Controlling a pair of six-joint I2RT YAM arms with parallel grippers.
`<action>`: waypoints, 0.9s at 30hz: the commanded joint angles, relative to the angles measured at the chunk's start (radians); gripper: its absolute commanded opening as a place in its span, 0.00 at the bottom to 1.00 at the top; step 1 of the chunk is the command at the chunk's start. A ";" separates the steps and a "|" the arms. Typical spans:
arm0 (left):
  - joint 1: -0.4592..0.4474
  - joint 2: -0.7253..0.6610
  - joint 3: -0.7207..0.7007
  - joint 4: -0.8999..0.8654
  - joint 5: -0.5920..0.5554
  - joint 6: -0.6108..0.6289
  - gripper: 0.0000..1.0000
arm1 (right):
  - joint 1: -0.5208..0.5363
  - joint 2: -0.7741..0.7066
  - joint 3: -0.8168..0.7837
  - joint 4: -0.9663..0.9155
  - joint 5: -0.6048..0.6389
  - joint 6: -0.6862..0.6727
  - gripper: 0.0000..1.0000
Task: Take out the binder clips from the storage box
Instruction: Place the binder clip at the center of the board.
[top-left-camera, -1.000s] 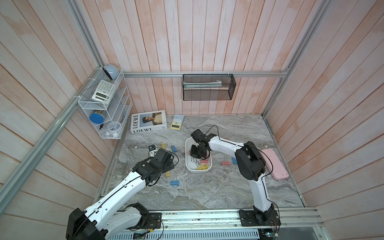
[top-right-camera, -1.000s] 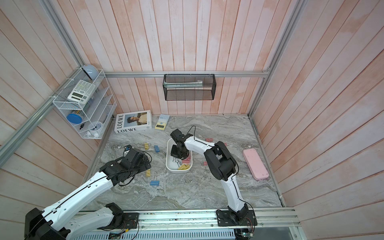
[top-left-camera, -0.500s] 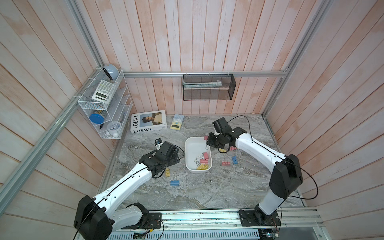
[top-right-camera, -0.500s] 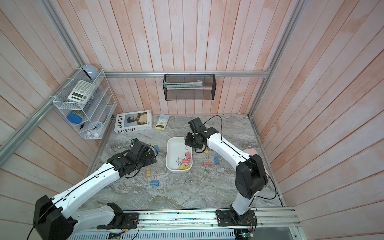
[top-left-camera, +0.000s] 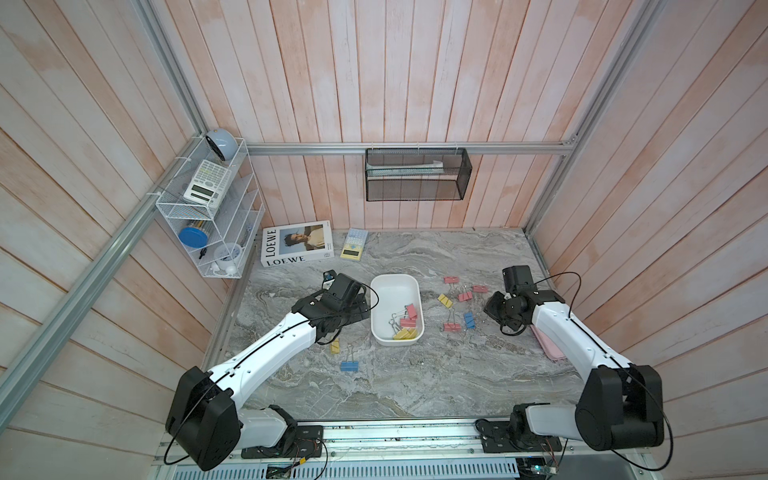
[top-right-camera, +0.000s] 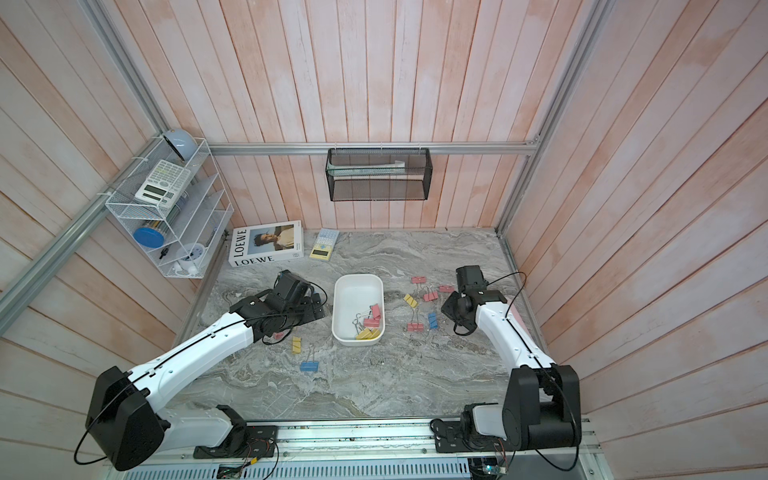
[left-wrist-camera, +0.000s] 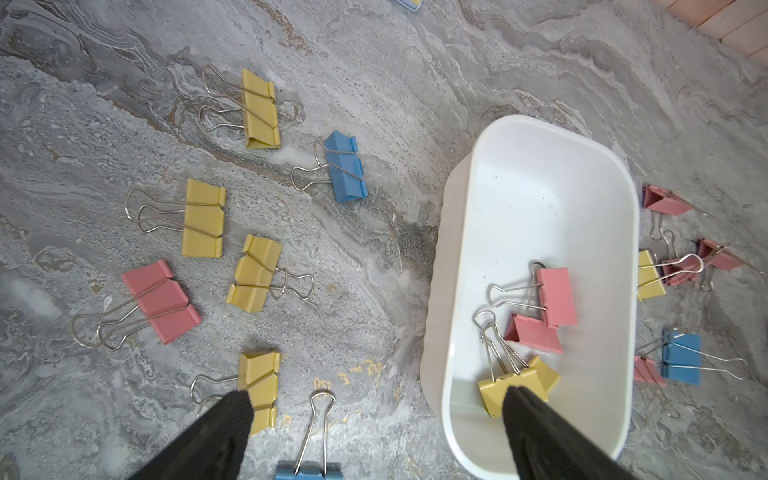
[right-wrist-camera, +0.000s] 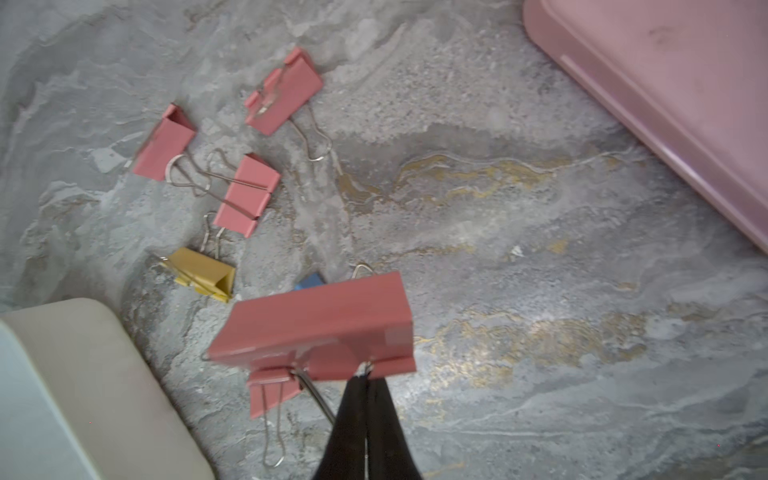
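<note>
- The right gripper (right-wrist-camera: 365, 380) is closed tight on a pink clip (right-wrist-camera: 316, 328). A blue clip (right-wrist-camera: 309, 281) is mostly hidden behind it.
- The left gripper (left-wrist-camera: 374, 409) is spread wide with nothing held. One fingertip (left-wrist-camera: 523, 409) hides part of a yellow clip (left-wrist-camera: 494, 390) inside the storage box (left-wrist-camera: 536, 195).
- The storage box is seen at centre in both top views, with four binder clips (top-left-camera: 403, 322) lying inside. Others are scattered on the table (top-left-camera: 415, 374) on both sides.
- A pink case (top-left-camera: 548, 347), right of centre, is largely hidden beneath the right arm.
- "LOEWE" is read twice on the book (top-left-camera: 297, 243), upper left of the box.
</note>
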 joint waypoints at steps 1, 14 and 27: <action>-0.006 0.016 0.034 0.017 0.022 0.015 1.00 | -0.041 -0.001 -0.053 0.039 0.049 -0.032 0.00; -0.039 0.077 0.070 0.021 0.083 0.027 1.00 | -0.108 0.269 0.018 0.043 -0.073 -0.147 0.06; -0.112 0.266 0.208 0.051 0.150 0.085 0.91 | -0.096 0.024 0.019 -0.020 -0.161 -0.159 0.61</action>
